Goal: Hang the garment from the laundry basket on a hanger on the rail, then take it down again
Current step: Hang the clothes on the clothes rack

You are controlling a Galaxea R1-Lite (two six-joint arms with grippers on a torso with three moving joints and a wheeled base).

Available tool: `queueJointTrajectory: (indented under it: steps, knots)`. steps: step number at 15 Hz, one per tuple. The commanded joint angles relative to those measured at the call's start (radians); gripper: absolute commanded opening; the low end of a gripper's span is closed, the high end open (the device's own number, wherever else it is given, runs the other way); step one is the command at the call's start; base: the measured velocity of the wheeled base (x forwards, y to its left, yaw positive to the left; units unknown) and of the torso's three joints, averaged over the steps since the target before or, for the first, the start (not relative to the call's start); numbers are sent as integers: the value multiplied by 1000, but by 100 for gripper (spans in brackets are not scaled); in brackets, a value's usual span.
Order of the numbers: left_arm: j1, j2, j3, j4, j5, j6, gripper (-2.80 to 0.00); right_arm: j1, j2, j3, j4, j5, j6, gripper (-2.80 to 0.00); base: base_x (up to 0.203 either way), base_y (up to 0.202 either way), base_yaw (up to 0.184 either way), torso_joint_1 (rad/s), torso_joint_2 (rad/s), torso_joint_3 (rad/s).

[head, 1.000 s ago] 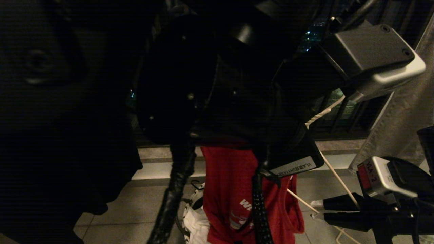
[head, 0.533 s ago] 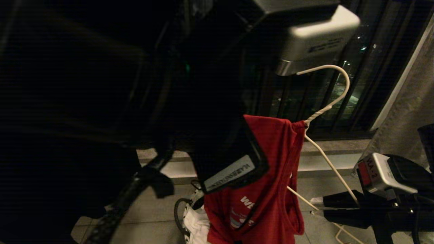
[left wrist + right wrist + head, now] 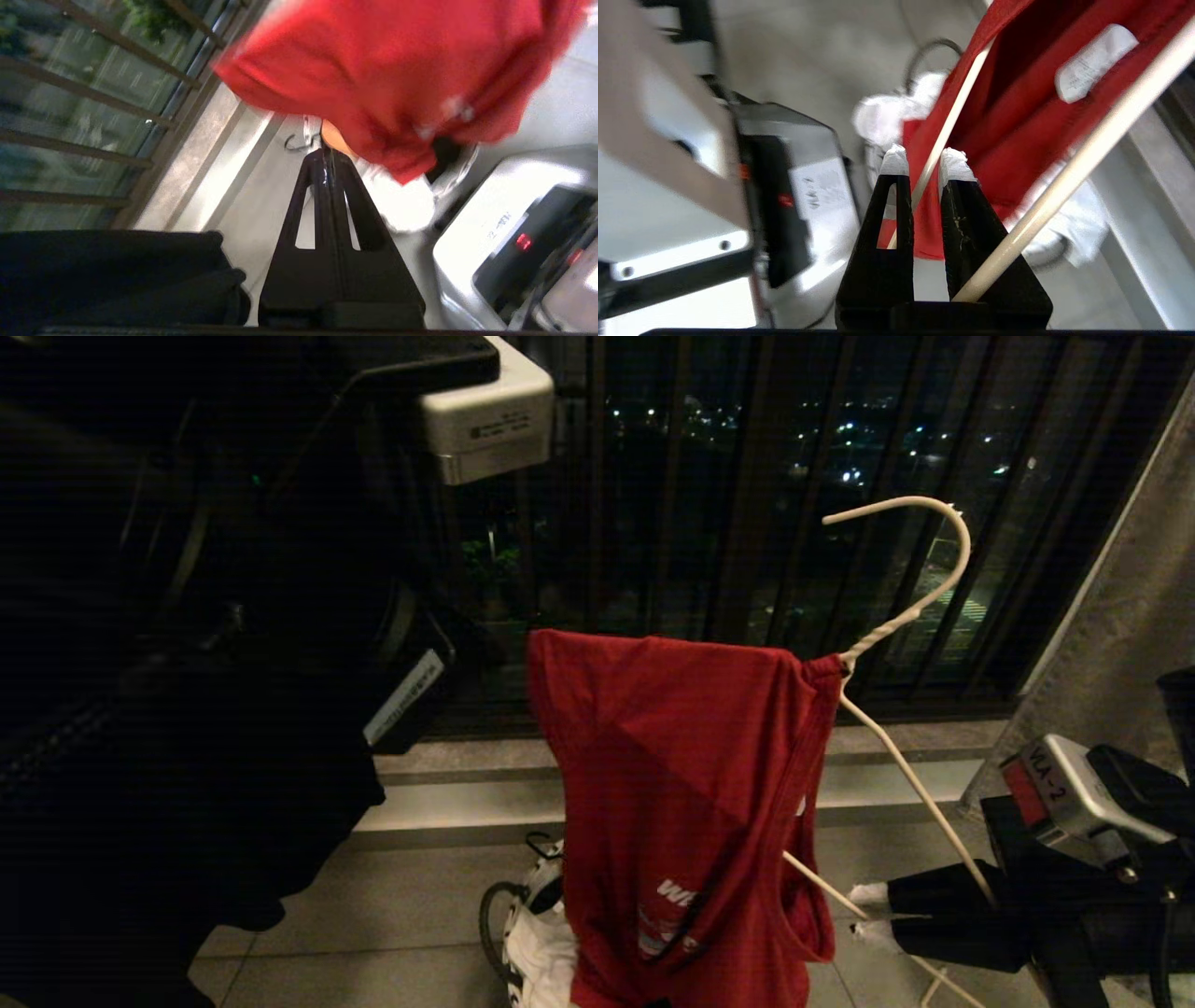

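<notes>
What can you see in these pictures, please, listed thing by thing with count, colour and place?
garment: one, red with white lettering, draped over the hanger, one hanger arm bare.
hanger: one, white wire, hook up before the window bars, tilted.
laundry basket: one, white with dark pattern, on the floor behind the garment, white cloth in it.
window bars: several, dark, behind everything.
right gripper: one, black with white tips, shut on the hanger's wire.
left gripper: one, black, shut, empty, below the garment's edge.

The T-shirt [image 3: 691, 784] is red with white lettering; the hanger [image 3: 920, 602] is white; the basket [image 3: 527, 919] is white with dark pattern.
</notes>
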Motion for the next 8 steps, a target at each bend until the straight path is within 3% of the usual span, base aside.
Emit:
queueJointTrajectory:
  steps: [1, 3, 7, 8]
  knots:
    - [92, -11, -46, 6, -103, 2, -280, 10, -1, 4, 2, 8, -3, -280, 0, 0, 0, 0, 0, 0]
    - [194, -12, -99, 19, -294, 11, -280, 52, -4, 14, 14, 19, -3, -280, 0, 0, 0, 0, 0, 0]
    - [249, 14, -125, 160, -533, 74, -280, 181, -25, 17, 119, 82, -5, -280, 0, 0, 0, 0, 0, 0]
    - [251, 26, -123, 207, -566, 82, -280, 198, -27, 19, 135, 86, -6, -280, 0, 0, 0, 0, 0, 0]
